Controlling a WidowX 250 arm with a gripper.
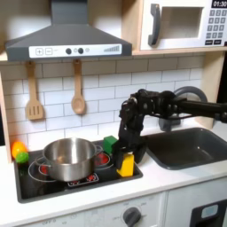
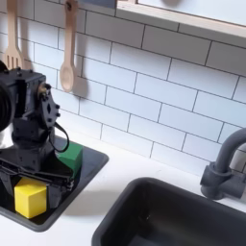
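In the first exterior view, the pot sits on the stove, left of the sink.

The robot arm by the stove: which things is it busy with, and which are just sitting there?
Busy with:
- tool, low over the stove's right edge
- yellow block, just below the tool

Just sitting there:
- green block, beside the tool
- silver pot on the stove
- wooden spatula and wooden spoon hanging on the wall
- sink
- microwave

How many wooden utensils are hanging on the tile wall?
2: a slotted wooden spatula at the first exterior view's left, and a wooden spoon just right of it, above the pot.
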